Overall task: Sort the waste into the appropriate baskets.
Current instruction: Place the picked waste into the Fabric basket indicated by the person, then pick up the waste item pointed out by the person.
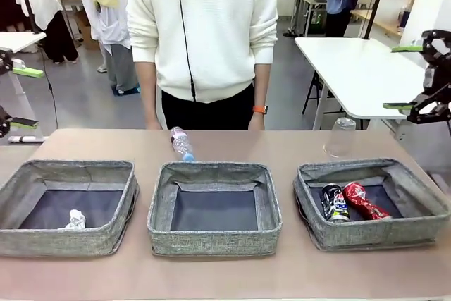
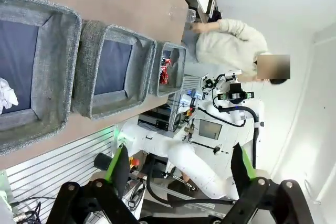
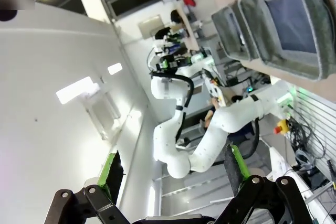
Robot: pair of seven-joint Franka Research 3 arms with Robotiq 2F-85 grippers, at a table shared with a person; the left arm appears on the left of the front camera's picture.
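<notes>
Left gripper (image 1: 21, 98) and right gripper (image 1: 403, 77) are held wide open and empty, raised at either side. Bottle (image 1: 181, 143) is seen lying just behind middle basket (image 1: 214, 241), cap toward the robot. Cup (image 1: 341, 137) is placed nearer the right gripper.

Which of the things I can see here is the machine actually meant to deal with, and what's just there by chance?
Part of the job: left basket, middle basket, right basket, paper ball, printed can, crushed red can, plastic bottle, clear cup.
Just around: white side table, the person's orange wristband.
</notes>
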